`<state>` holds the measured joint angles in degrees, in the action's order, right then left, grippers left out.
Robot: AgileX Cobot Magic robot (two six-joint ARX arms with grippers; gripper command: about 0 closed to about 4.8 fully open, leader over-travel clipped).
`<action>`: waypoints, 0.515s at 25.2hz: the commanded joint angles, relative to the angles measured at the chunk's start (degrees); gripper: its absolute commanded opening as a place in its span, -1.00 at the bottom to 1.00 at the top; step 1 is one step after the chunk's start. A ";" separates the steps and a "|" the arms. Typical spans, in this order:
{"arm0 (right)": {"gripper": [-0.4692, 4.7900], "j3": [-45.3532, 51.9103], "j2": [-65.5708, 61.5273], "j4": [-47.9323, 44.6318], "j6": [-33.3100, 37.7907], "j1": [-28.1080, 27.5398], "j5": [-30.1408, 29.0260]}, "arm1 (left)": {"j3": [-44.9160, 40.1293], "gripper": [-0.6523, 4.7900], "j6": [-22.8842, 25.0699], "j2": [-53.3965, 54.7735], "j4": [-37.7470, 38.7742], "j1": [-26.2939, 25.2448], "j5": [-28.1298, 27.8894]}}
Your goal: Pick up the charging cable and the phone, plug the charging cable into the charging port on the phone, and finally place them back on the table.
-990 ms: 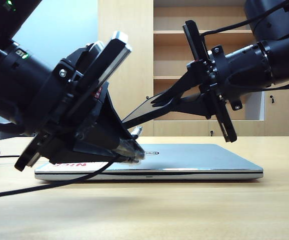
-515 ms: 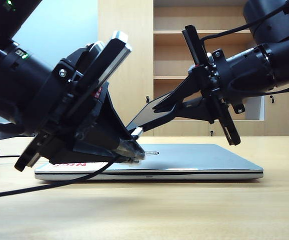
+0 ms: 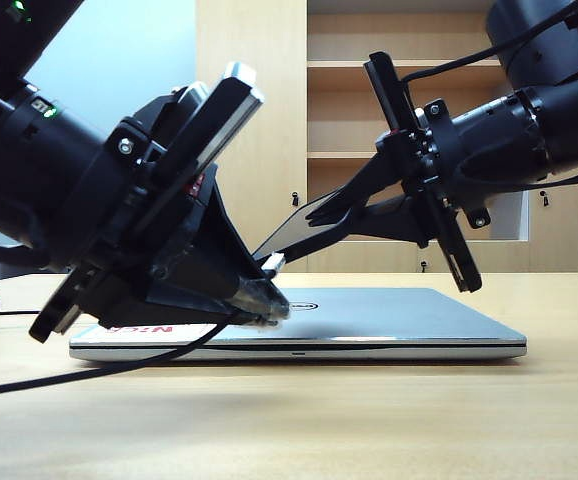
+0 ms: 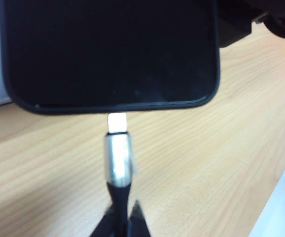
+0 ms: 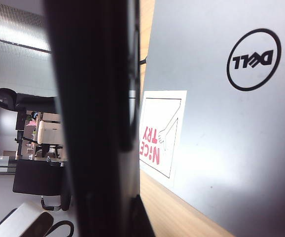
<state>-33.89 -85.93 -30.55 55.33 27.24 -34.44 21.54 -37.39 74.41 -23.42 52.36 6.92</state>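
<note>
a: where are the parts?
b: left gripper [image 3: 259, 296] clamps the charging cable [image 4: 118, 158]; right gripper [image 3: 314, 215] pinches the phone [image 4: 110, 52], plug tip at its edge, above the laptop [image 3: 409, 320].
a: advice?
b: keep plug straight, push gently.

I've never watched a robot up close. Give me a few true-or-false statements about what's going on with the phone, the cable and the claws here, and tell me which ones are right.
1. The left claw is shut on the charging cable. True.
2. The plug is fully pushed into the phone. False: in the left wrist view its tip only reaches the phone's edge.
3. The phone lies flat on the table. False: the right claw holds it tilted in the air.
4. A closed silver laptop sits on the table below the arms. True.
5. The laptop carries a red-and-white sticker. True.
</note>
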 commanded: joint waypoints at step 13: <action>-0.84 -0.31 0.52 -3.19 1.57 0.09 -0.20 | 0.22 -0.78 -0.83 -0.13 -1.14 0.02 0.02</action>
<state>-33.89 -85.93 -31.00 56.97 27.24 -34.09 21.56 -38.22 74.41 -23.42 52.36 6.92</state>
